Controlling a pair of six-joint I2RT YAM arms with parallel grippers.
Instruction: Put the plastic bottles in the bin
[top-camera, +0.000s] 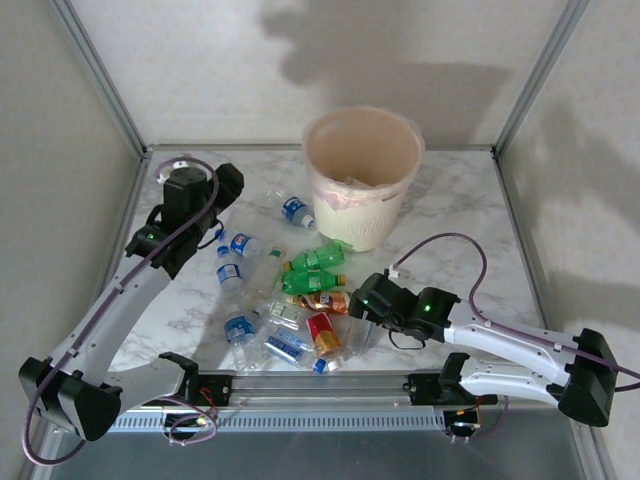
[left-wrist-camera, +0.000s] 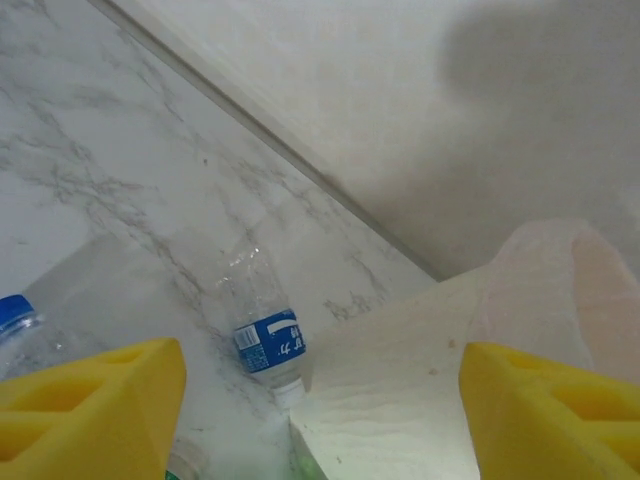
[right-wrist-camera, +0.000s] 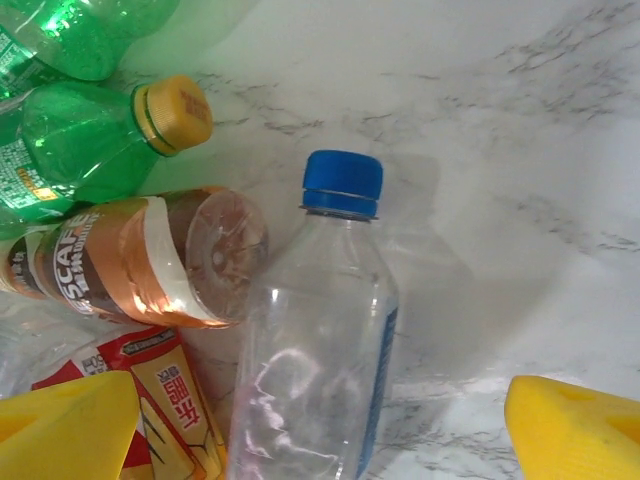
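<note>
You have one bin (top-camera: 362, 180) on the tabletop (top-camera: 450, 230).

- Green bottles (top-camera: 318, 259): two, side by side.
- Orange-brown-labelled bottle (top-camera: 322, 301): one.
- Red-labelled bottle (top-camera: 322, 333): one.
- Clear bottles with blue labels (top-camera: 295, 210): at least five. The heap overlaps, so you cannot confirm the exact count.
</note>
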